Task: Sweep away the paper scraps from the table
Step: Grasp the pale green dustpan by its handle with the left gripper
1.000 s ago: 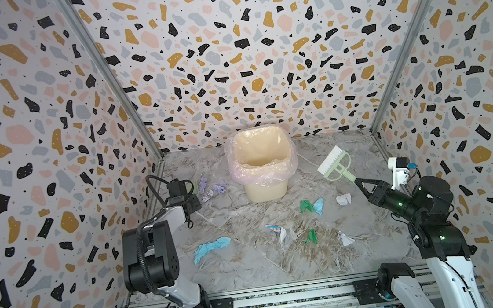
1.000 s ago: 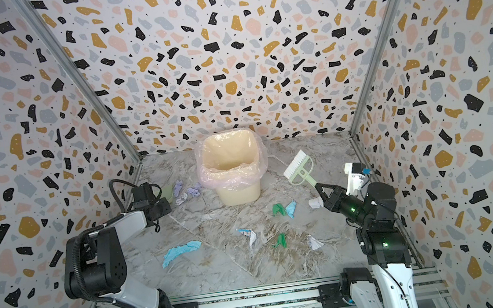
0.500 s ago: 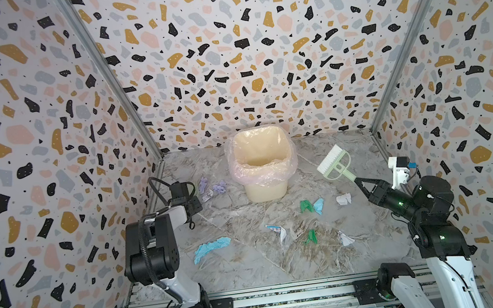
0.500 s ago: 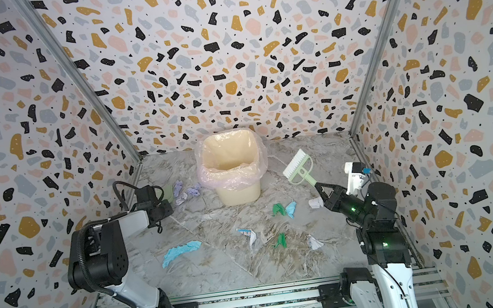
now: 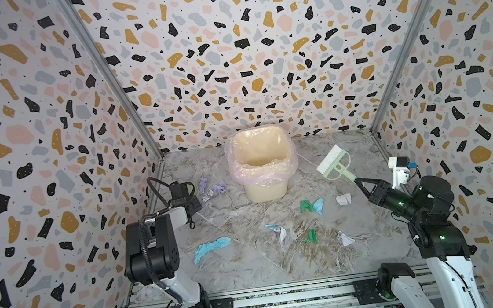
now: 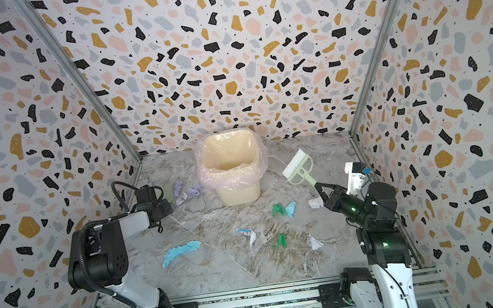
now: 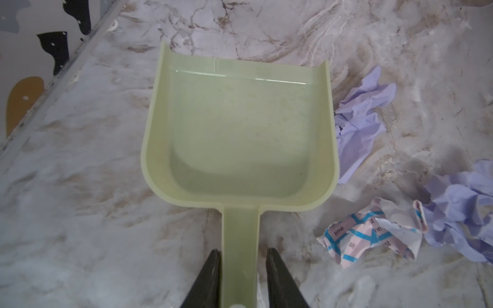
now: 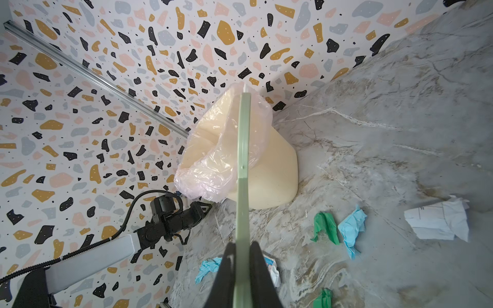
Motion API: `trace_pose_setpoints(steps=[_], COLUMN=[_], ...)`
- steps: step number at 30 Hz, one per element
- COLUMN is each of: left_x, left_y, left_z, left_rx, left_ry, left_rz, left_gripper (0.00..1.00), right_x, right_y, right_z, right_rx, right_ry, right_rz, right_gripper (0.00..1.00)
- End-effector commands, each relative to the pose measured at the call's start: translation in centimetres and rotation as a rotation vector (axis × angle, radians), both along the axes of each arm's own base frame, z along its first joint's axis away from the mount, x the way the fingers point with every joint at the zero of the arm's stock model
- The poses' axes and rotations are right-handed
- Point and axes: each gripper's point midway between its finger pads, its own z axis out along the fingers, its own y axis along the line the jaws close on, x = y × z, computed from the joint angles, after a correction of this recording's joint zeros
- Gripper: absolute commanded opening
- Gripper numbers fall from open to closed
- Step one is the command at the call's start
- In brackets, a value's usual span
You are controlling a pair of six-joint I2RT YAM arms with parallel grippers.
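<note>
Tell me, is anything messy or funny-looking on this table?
Yes. Crumpled paper scraps lie scattered all over the table, and some lavender ones sit right beside the empty dustpan. Nothing looks spilled or broken: the bin stands upright, and the right gripper holds the brush.

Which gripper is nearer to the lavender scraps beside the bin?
Left. The left gripper, at the dustpan handle, is close beside the lavender scraps. The right gripper, holding the brush, is far off, on the other side of the bin.
</note>
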Motion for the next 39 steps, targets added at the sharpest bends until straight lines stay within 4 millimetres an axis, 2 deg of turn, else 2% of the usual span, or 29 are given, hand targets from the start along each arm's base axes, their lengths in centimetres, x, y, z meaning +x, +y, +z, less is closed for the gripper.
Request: trace_pose_setpoints(steps=[1,21,36,39], left_x=[0.67,1.14,1.08,1.03], left_y=[0.35,0.7,0.85,0.78], left_z=[-0.14,-0.18,0.19,0.55], left_rx=[0.004,0.021,0.022,0.021], left_ry=[-0.016,-0.031,-0.04,-0.046], left_rz=[0.011,0.023,0.036,0.036], left_gripper=[0.3,0.22,0.0,0.0], right_x=[-0.13,-0.35,-0.46,-0.49], right_y=[0.07,0.01,0.01,0.01], right_z=[1.55,1.39,1.32,1.3], right_rx=[0.001,0.009,0.012,0.011], right_ry=[-0.055,-0.048,-0.047,-0.047], right_rz=[0.006,-0.001,-0.003,-0.003], right_gripper=[0.0,0.0,0.0,0.0])
